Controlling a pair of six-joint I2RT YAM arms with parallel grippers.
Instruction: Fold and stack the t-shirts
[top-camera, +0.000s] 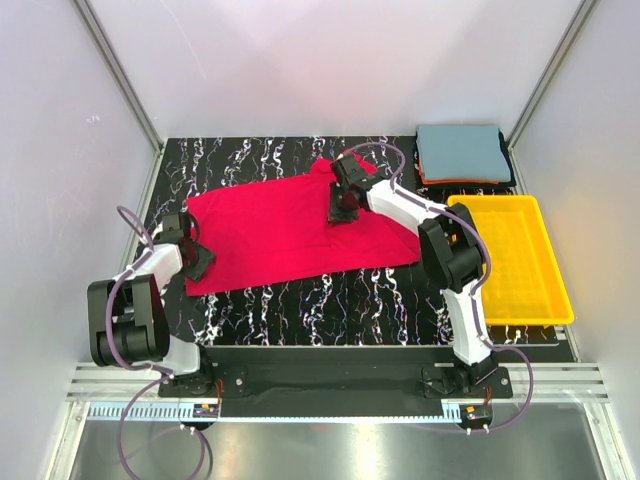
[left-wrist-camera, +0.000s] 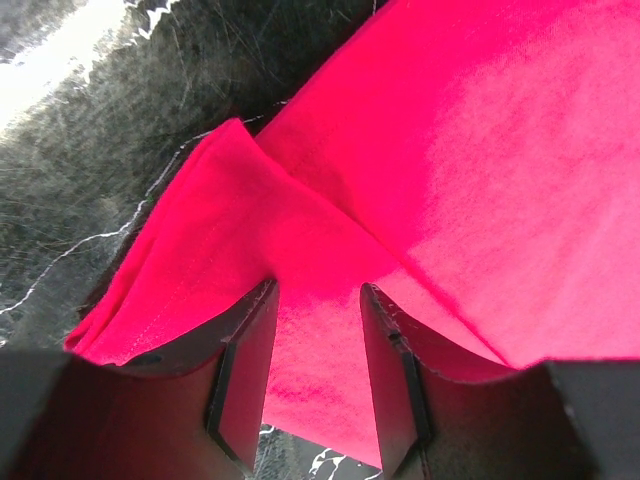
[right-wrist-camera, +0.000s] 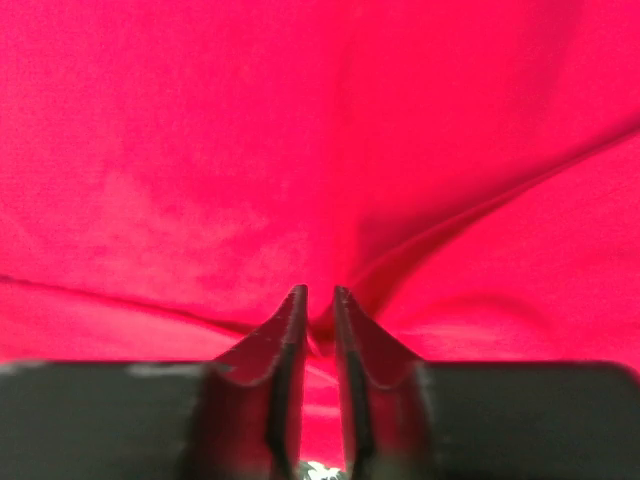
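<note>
The black, white-veined table (top-camera: 330, 300) lies under both claws. The red t-shirt (top-camera: 270, 235) is spread almost flat on it. It reaches from the left claw (top-camera: 200, 260), which sits at the shirt's left edge, across to and past the right claw (top-camera: 342, 210), which is planted on the shirt's far right part.

The yellow tray (top-camera: 510, 255) rests on the table to the right of the right claw and somewhat nearer the arm bases, clear of the red cloth. A pile of folded shirts lies farther out than the right claw, also to its right and just beyond the tray. The grey-blue t-shirt (top-camera: 462, 150) is on top. The orange t-shirt (top-camera: 460, 182) shows as a thin edge under its near side, and the dark t-shirt (top-camera: 510, 165) peeks out along the right side.

In the right wrist view, the right claw is clenched on the red t-shirt. Its fingers (right-wrist-camera: 285, 340) are drawn almost together and nip a small ridge of cloth, and creases fan away from the pinch.

In the left wrist view, the left claw is released. Its fingers (left-wrist-camera: 245, 370) stand apart with red cloth lying in the gap between them. A doubled-over flap of the shirt sits just ahead and to the left of the fingertips, with bare table beyond it.
</note>
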